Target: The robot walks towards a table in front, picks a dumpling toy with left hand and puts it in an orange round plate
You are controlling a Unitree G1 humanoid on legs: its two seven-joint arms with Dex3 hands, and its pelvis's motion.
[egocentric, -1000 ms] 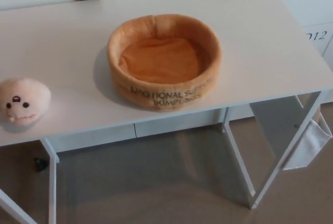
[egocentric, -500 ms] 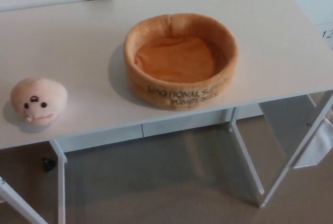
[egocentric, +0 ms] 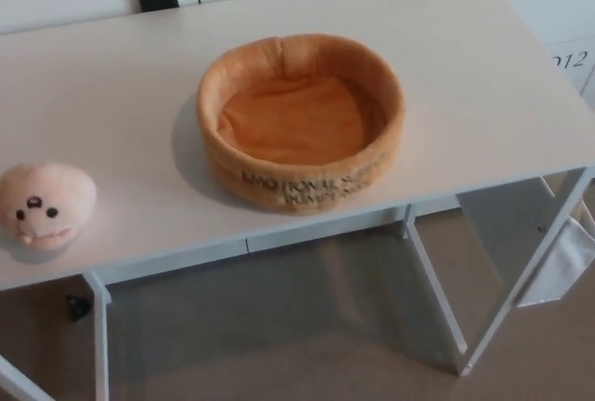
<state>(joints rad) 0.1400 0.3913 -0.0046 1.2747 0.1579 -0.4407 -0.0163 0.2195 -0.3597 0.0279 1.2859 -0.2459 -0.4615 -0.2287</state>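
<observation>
Neither of the robot's hands shows anywhere, so I cannot tell how the fingers are set; nothing is held that I can see. The dumpling toy (egocentric: 45, 206) sits near the left end of the white table (egocentric: 493, 94), close to the front edge, its little face turned toward the robot; the orange round plate (egocentric: 301, 118), a soft high-walled thing with dark lettering on its front, stands empty about mid-table, well apart from the toy to its left. To my eye this is the walk-up, with the pick not yet begun; the next move calls for the left hand to come in from the left side over the toy, fingers spread wide enough for its rounded body, then close and carry it rightward over the plate's wall. Against half a second ago the whole view has slid leftward and slightly down; that looks like the head moving, and toy and plate keep their places relative to each other.
</observation>
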